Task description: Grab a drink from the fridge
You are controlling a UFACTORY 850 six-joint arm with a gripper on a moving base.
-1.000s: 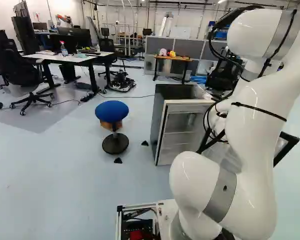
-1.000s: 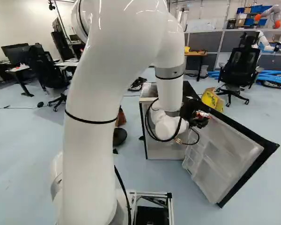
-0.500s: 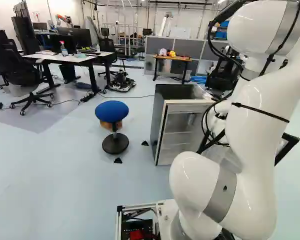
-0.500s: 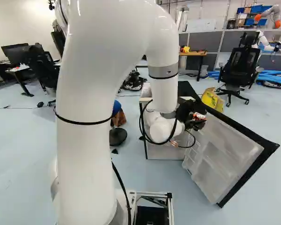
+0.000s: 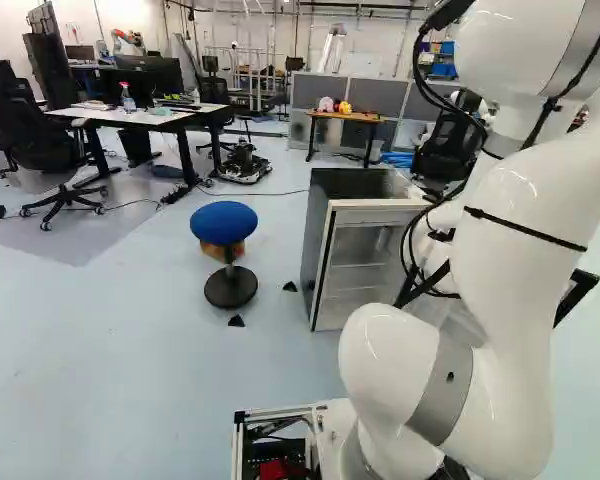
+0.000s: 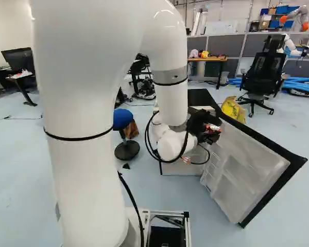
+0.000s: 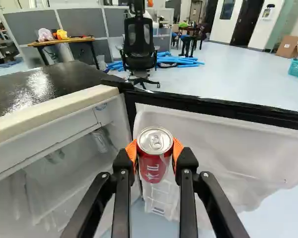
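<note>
The hand (image 7: pixel 155 150) pinches the can (image 7: pixel 152 167) between orange pads (image 7: pixel 131 152); over the last second the arm (image 6: pixel 82 170) has shifted leftward in the right base view, carrying the can with it, while the base stood still; the can is by the open door (image 6: pixel 247 167), seemingly outside the fridge (image 5: pixel 321 235); the grab looks done, so backing clear of the door likely follows.

This looks like a robotics lab with an office side to it. Beyond the fridge (image 5: pixel 318 235) stand grey partitions (image 5: pixel 380 97), a table (image 5: pixel 348 116), blue tubes (image 6: pixel 301 85) on the floor and another robot (image 6: pixel 294 13). Left of the fridge in the left base view are desks (image 5: pixel 145 117), monitors (image 5: pixel 162 74) and wheeled office chairs (image 5: pixel 30 135).
</note>
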